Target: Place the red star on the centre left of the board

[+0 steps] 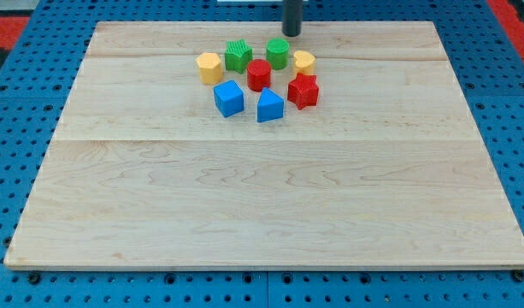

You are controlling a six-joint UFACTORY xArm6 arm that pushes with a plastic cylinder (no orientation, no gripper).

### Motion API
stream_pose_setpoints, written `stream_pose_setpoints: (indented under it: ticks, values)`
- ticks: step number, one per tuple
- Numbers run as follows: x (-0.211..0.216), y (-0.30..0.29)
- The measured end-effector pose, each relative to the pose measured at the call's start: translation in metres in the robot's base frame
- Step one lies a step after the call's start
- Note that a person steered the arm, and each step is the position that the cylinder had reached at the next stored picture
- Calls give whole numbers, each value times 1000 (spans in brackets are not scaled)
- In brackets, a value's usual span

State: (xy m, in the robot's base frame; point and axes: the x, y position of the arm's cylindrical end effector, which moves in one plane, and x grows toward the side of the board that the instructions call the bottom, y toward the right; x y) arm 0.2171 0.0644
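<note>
The red star (303, 90) lies on the wooden board (270, 205) in a cluster near the view's top centre, at the cluster's right side. My tip (291, 33) is at the view's top, just above the green cylinder (277, 53) and up and slightly left of the red star, touching no block. A red cylinder (259, 74) sits left of the star. A yellow block (304, 61) lies just above the star.
A green star (238, 55), a yellow hexagon (209, 68), a blue cube (229, 98) and a blue pointed block (269, 106) fill the rest of the cluster. A blue pegboard (14, 171) surrounds the board.
</note>
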Motion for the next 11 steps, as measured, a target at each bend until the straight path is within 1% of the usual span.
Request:
stream_pose_setpoints:
  ticks: [1,2,3,4,5,6,8,9,10,11]
  values:
    - [21,58]
    - [81,56]
    - [126,11]
    - [135,-41]
    - [146,-45]
    - [174,-108]
    - [189,-177]
    - [189,-247]
    - [189,-227]
    - [185,-162]
